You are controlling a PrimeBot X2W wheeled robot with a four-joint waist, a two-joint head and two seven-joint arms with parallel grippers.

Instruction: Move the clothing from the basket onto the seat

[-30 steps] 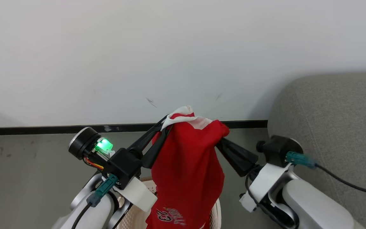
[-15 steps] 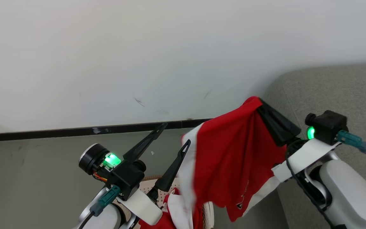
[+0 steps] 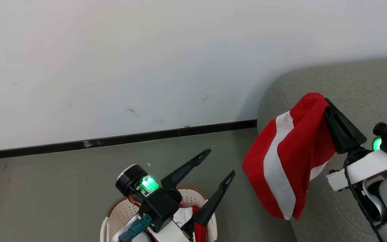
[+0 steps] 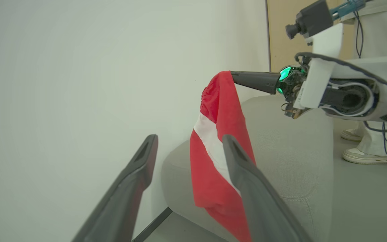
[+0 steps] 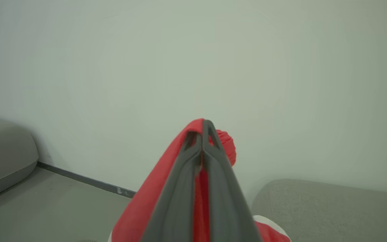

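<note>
The right fingers were pressed flat together on a bunched fold at the top of a red garment with a white stripe. It hung free beneath them, in the air at the rounded corner of the grey seat. Whether it was already above the cushion or just beside it could not be told. Because it was pinched at one high point, the cloth fell in a long drape with its lower edge off the floor. That was probably the reason for carrying it so high: nothing would drag or snag on the way across.

The left fingers stood wide apart and held nothing. They were poised above the basket, which sat on the floor near the wall. With one arm bearing the jersey alone, the other was well placed over the remaining clothing, a red and white heap in the basket.

The carry looked only partly done. Let go at the corner, the soft fabric could slide off to the floor, so the arm would need to reach further over the seat before opening.
</note>
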